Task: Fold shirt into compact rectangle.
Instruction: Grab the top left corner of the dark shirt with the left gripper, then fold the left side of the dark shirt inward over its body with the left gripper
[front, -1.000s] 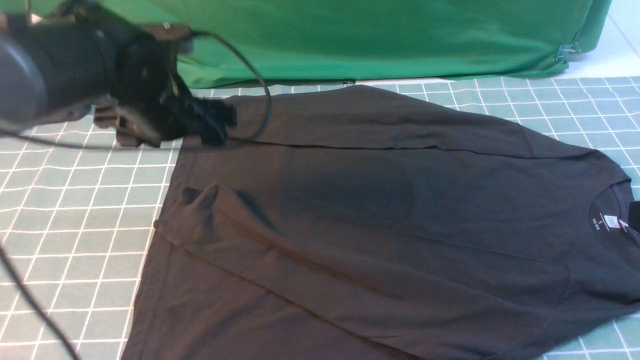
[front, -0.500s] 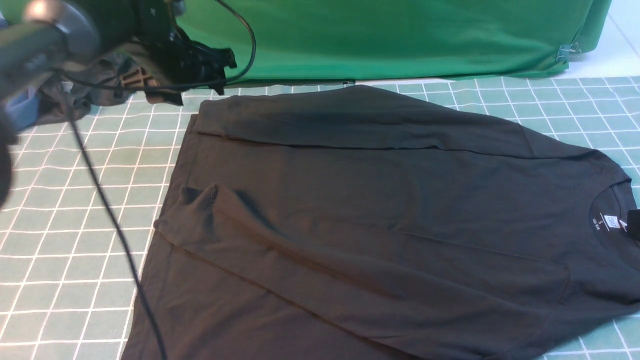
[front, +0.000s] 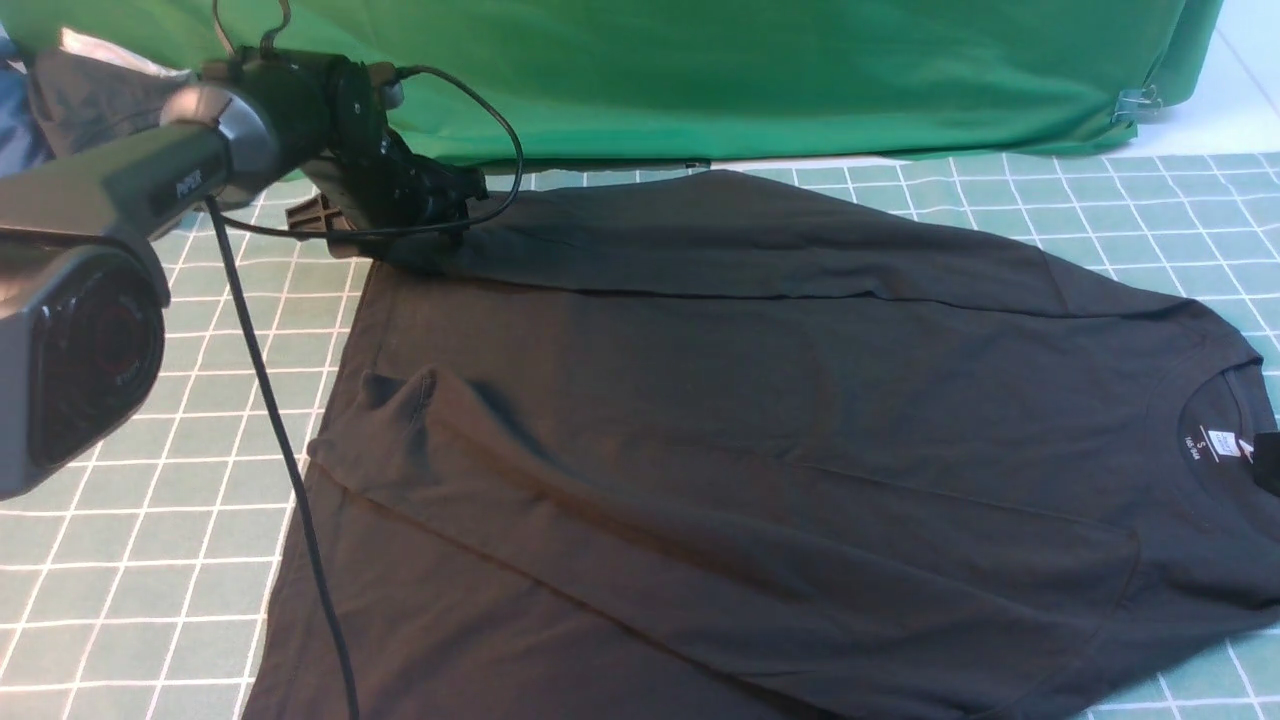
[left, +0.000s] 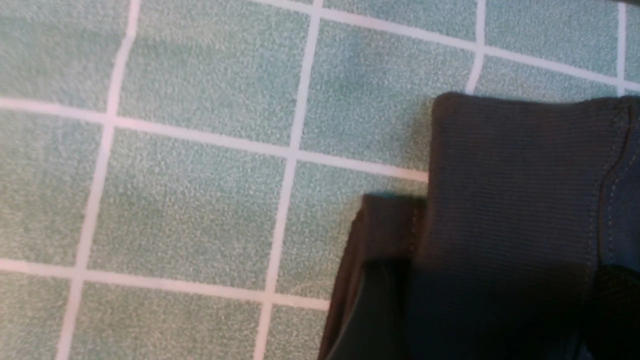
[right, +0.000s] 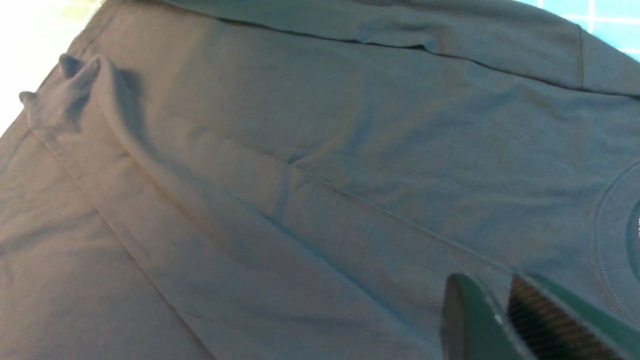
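White lettering on the left arm (front: 150, 190): "PIPER", printed along the grey link, clear in the front view. Over at the collar of the shirt (front: 760, 420) now, a white "S" is printed inside the neck, with a line of smaller white characters just beneath it, too fine to make out. Right beside that, a small white neck label (front: 1222, 443), its print too tiny to read.

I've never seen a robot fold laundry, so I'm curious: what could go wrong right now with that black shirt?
The far sleeve cuff overlaps another layer of the shirt, so the left jaws might pinch both. The arm's cable trails over the shirt's hem and may drag it. The near cuff is bunched, likely leaving a lump.
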